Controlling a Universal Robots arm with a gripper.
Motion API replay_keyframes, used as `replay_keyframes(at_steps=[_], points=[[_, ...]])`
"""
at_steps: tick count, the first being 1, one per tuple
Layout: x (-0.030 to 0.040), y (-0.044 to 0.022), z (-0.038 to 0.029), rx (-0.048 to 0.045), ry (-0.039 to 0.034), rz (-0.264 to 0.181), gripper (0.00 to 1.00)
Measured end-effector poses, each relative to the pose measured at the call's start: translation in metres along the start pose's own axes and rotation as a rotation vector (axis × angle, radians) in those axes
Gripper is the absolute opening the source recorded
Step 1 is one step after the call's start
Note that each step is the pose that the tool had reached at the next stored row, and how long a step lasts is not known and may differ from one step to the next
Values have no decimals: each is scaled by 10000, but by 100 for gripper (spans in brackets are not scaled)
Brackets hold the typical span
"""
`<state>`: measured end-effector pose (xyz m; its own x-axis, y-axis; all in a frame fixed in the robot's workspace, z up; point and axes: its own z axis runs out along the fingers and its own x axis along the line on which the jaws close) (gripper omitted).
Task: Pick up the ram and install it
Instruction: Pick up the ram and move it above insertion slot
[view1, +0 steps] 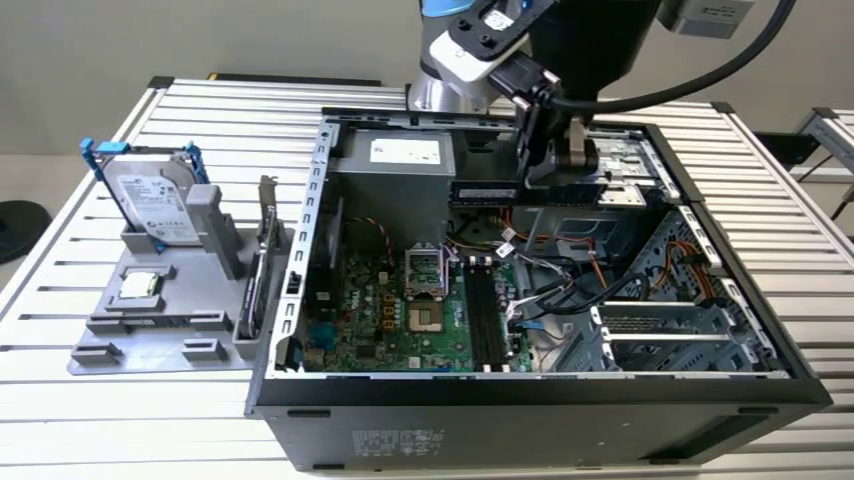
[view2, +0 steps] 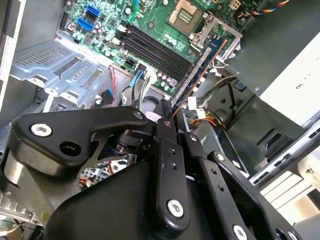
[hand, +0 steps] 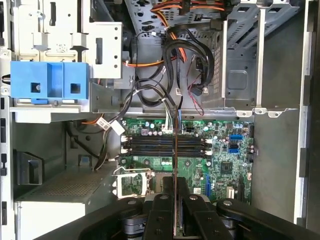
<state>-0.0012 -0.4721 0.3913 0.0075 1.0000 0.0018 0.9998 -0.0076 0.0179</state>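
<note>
As fingers (view2: 166, 135) clamp the ram (view2: 199, 70), second wrist view shows its side.

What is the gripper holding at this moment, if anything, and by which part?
The ram, pinched by its flat faces near the middle; both ends stick out beyond the gripper.

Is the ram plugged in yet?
No, out. The claw holds the ram in the air above the empty slots.
</note>
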Motion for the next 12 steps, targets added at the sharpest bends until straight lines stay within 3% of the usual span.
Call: replay_keyframes(at_steps=[12], points=[[62,-1,0,0,1,-1,0]])
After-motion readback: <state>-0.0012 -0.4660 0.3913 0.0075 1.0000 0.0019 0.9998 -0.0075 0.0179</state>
